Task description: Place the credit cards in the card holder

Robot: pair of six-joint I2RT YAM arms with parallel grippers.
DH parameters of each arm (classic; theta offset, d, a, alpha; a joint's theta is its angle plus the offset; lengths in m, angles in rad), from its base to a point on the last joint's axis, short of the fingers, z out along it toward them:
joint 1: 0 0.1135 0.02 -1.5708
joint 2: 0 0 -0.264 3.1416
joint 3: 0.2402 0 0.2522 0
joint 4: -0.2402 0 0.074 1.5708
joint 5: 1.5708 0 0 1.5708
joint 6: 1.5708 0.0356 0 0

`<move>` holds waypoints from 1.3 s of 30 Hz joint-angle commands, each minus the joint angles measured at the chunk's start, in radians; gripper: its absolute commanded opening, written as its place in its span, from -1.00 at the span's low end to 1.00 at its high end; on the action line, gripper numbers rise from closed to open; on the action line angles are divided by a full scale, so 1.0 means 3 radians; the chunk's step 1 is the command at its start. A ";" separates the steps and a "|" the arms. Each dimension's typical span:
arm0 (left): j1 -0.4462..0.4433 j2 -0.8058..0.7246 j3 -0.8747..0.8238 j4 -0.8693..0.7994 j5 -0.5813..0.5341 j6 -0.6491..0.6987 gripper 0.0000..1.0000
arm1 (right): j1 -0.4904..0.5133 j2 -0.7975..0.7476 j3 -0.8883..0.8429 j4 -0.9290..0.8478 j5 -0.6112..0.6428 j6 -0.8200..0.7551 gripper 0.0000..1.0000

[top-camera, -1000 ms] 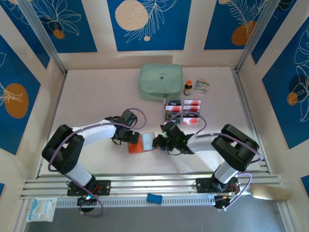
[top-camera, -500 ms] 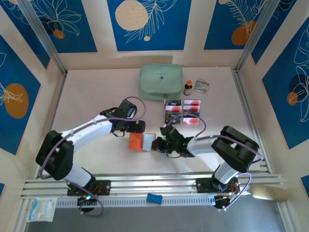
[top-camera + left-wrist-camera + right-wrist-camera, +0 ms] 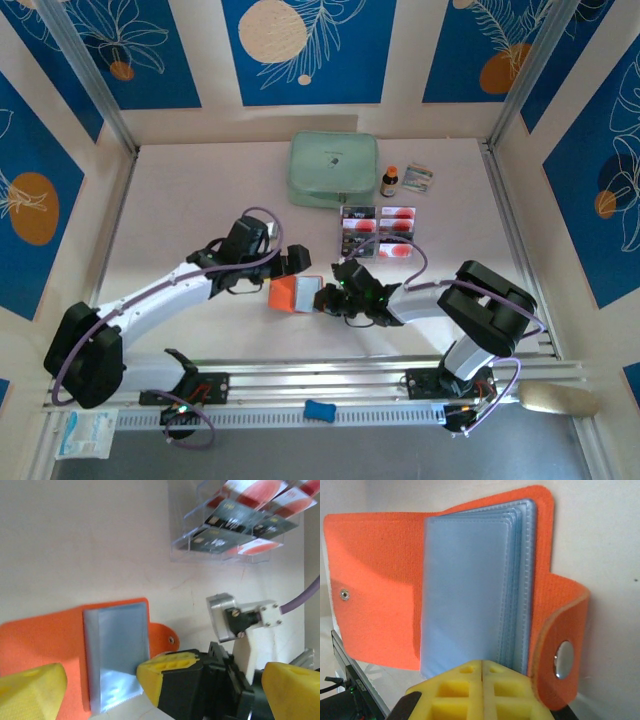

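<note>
Both pincers are sitting close to the card holder [image 3: 290,295]. The right pincer [image 3: 482,680] is pressing its yellow fingers together on the near edge of the holder's greyish clear sleeves. The holder is lying open on the worktop [image 3: 200,200], its orange cover spread flat and its snap tab [image 3: 563,659] curling up at one side. In the top view this pincer is reaching in from the right, meeting the holder's right edge.

The left pincer [image 3: 293,262] is hanging over the holder's far edge, its fingers standing wide apart and gripping nothing. In its wrist view a yellow fingertip [image 3: 30,690] is showing at each lower corner, with the holder and the right pincer between them.

Further out, to the far right of the holder, the credit cards [image 3: 378,232] are sitting in a clear plastic tray [image 3: 180,545]. Some are dark and some pale with red dots, and all are apart from both pincers.

Beyond the tray, a mint-green zip case [image 3: 333,170], a small brown bottle [image 3: 389,181] and a printed packet [image 3: 419,178] are standing along the far side of the worktop.
</note>
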 commanded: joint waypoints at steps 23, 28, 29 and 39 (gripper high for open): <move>-0.0029 0.0276 -0.0564 0.0163 -0.0395 0.0461 1.00 | -0.0179 -0.0426 0.0217 -0.0755 -0.0002 -0.0248 -1.00; -0.0028 0.0294 -0.0565 0.0179 -0.0397 0.0468 1.00 | -0.0265 -0.0424 0.0339 -0.0822 -0.0069 -0.0320 -1.00; -0.0026 0.0299 -0.0564 0.0183 -0.0394 0.0466 1.00 | -0.0274 -0.0414 0.0364 -0.0833 -0.0074 -0.0333 -1.00; -0.0027 0.0357 -0.0512 0.0195 -0.0386 0.0484 1.00 | -0.0394 -0.0220 0.0460 -0.0825 -0.0092 -0.0396 -1.00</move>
